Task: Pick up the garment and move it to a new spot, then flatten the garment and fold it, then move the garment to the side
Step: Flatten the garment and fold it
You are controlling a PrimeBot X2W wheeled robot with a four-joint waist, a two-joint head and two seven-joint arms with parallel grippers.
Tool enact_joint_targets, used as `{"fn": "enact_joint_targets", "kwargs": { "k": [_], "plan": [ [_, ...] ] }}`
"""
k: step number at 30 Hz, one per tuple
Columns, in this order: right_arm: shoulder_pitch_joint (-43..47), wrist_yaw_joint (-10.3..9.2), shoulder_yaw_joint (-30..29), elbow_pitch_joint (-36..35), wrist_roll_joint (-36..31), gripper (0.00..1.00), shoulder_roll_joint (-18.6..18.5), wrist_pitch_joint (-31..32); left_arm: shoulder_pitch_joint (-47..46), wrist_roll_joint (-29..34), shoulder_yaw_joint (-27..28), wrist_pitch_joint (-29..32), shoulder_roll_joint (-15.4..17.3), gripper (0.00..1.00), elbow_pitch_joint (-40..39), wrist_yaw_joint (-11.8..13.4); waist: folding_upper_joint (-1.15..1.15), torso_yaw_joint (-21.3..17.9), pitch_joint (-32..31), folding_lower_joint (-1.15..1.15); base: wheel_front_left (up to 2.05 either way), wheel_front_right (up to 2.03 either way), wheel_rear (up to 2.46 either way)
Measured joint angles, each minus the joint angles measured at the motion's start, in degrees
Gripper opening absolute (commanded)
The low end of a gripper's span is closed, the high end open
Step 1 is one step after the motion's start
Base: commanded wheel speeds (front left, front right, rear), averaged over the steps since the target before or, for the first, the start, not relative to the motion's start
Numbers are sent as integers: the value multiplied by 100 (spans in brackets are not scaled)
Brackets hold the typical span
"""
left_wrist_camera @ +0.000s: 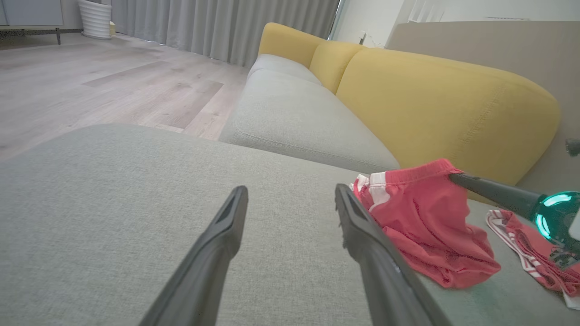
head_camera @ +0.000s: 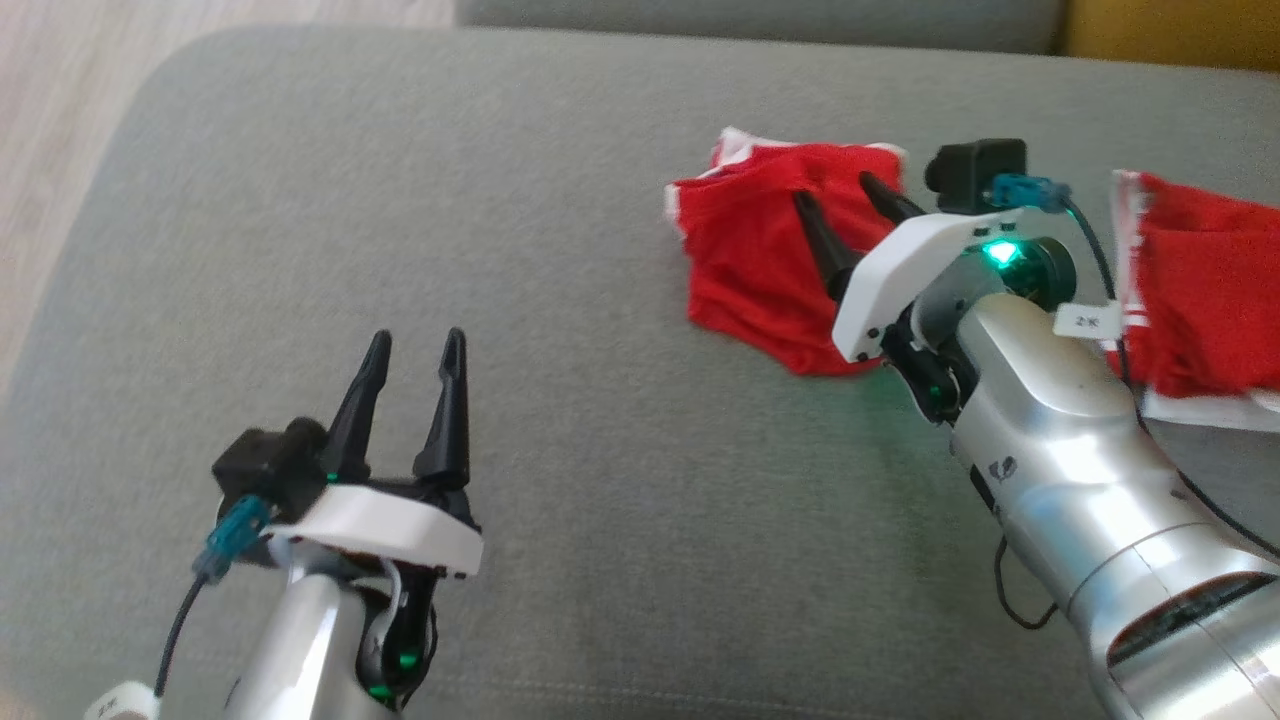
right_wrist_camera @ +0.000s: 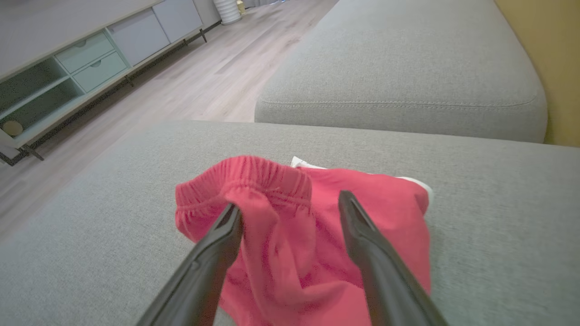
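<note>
The garment (head_camera: 1210, 290), red with white-and-red striped trim, lies folded at the right of the grey cushion; its striped edge also shows in the left wrist view (left_wrist_camera: 525, 246). My right gripper (head_camera: 835, 190) (right_wrist_camera: 290, 201) is open over a smaller pair of red shorts (head_camera: 750, 280) (right_wrist_camera: 290, 253) with an elastic waistband. A raised fold of the shorts stands between its fingers, and one finger touches it. My left gripper (head_camera: 418, 338) (left_wrist_camera: 291, 189) hangs open and empty over bare cushion to the left. One right finger (left_wrist_camera: 494, 192) reaches over the shorts (left_wrist_camera: 421, 213).
Everything lies on a wide grey seat cushion (head_camera: 500, 200). A second grey cushion (right_wrist_camera: 398, 59) and a yellow backrest (left_wrist_camera: 430, 99) lie beyond it. Wooden floor (head_camera: 50, 100) runs past the cushion's left edge, with a low cabinet (right_wrist_camera: 68, 68) farther off.
</note>
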Motion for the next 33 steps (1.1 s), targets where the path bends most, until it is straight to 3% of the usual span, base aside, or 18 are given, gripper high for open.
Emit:
{"fn": "enact_joint_targets", "kwargs": {
  "k": [7, 13, 23, 28, 33],
  "plan": [
    [-5, 0, 140, -187, -234, 100, -10, 413, 171, 1, 126, 1, 1, 100, -4, 1, 0, -438, -351, 0, 0, 0, 0],
    [38, 0, -144, -566, -499, 100, -297, 254, 253, 1, 125, 1, 1, 100, -99, 1, 0, -660, -612, 0, 0, 0, 0],
    [1234, 0, -1518, -1645, -1474, 100, -871, -913, 257, -13, 222, 1, 0, 100, -541, 1, 0, -904, -728, 0, 0, 0, 0],
    [2028, 0, -2259, -2364, -1942, 100, -848, -1105, 264, -13, 301, 0, 1, 100, -643, 1, 0, -982, -675, 0, 0, 0, 0],
    [3134, 0, -3048, -3342, -2464, 100, -442, -1168, 438, 3, 304, 0, 1, 100, -638, 4, 0, -1019, -618, 0, 0, 0, 0]
  ]
}}
